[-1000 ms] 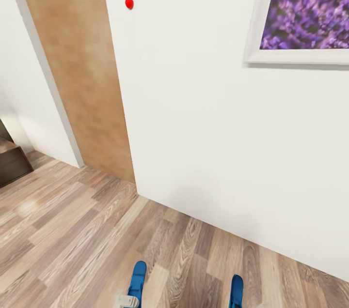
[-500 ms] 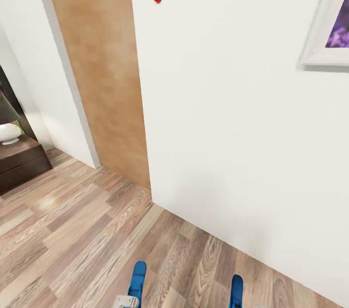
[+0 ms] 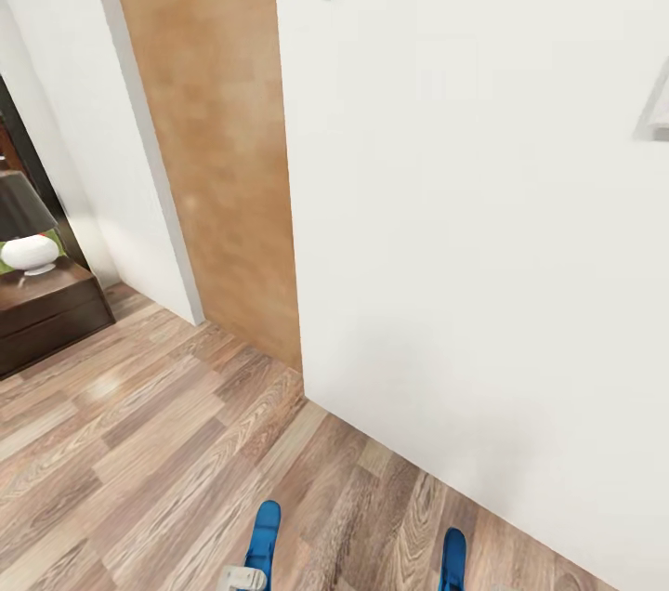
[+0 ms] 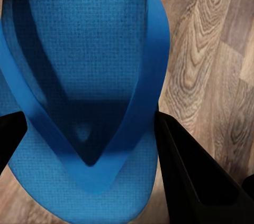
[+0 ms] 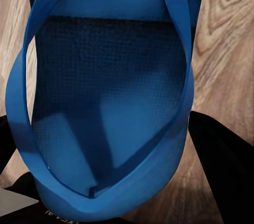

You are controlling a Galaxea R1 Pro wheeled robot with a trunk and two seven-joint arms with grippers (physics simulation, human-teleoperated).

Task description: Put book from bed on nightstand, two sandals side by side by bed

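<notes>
Left claw (image 4: pixel 87 145) clamped on sandal (image 4: pixel 79 76) | right claw (image 5: pixel 106 166) clamped on second sandal (image 5: pixel 106 92) | both low, above floor (image 3: pixel 139 442)

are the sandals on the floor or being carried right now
Carried. Each wrist view shows black fingers flanking a blue sandal above the wood floor; the other sandal sits likewise.

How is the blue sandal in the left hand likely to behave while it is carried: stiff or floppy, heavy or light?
The sandal looks like thin foam with a textured footbed, so probably light and somewhat bendy. Its thin straps look soft and would likely flex if pinched. The left hand has a finger on each side of the sole; the textured surface should resist slipping.
</notes>
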